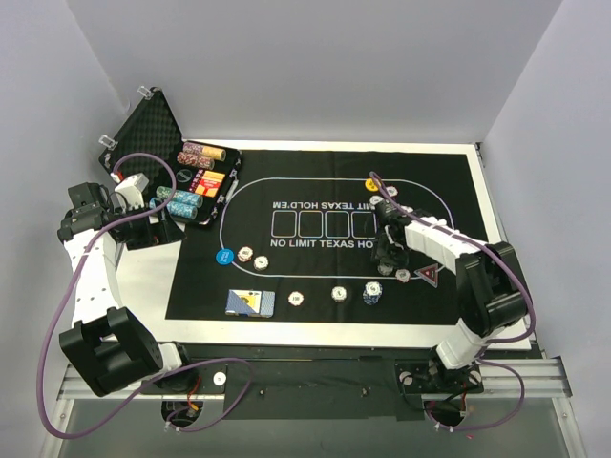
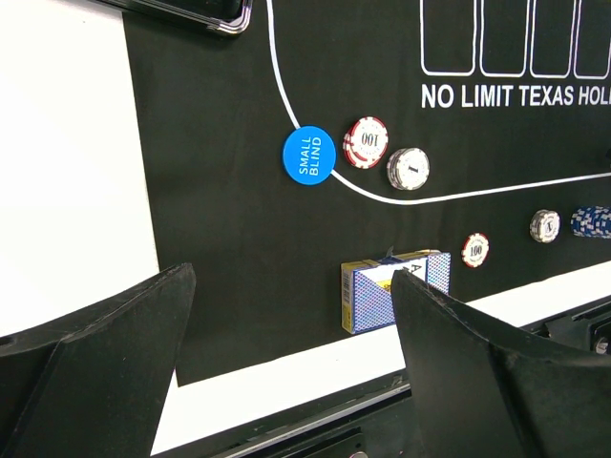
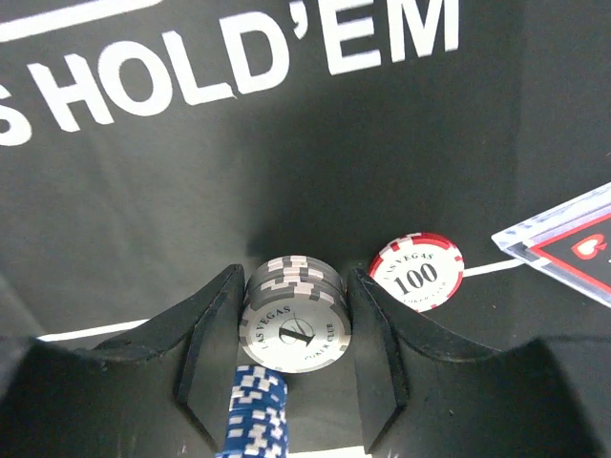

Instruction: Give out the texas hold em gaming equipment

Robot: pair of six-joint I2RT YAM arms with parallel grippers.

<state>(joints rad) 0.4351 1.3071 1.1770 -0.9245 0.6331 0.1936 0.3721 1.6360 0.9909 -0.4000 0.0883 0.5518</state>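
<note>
Right gripper (image 3: 296, 279) is clamping a grey-white chip stack (image 3: 294, 324) on the felt mat (image 3: 191, 200); possibly lifted, the view is too tight to tell. Red 100 chip (image 3: 417, 272) is lying just beside it. Left gripper (image 2: 291, 286) is hanging wide open and empty above the card deck (image 2: 394, 289).

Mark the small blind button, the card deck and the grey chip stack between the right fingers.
small blind button (image 2: 309, 156): left wrist view, middle of its blue face.
card deck (image 2: 370, 298): left wrist view, its blue-patterned face.
grey chip stack (image 3: 294, 331): right wrist view, white face of the nearest chip.
</note>
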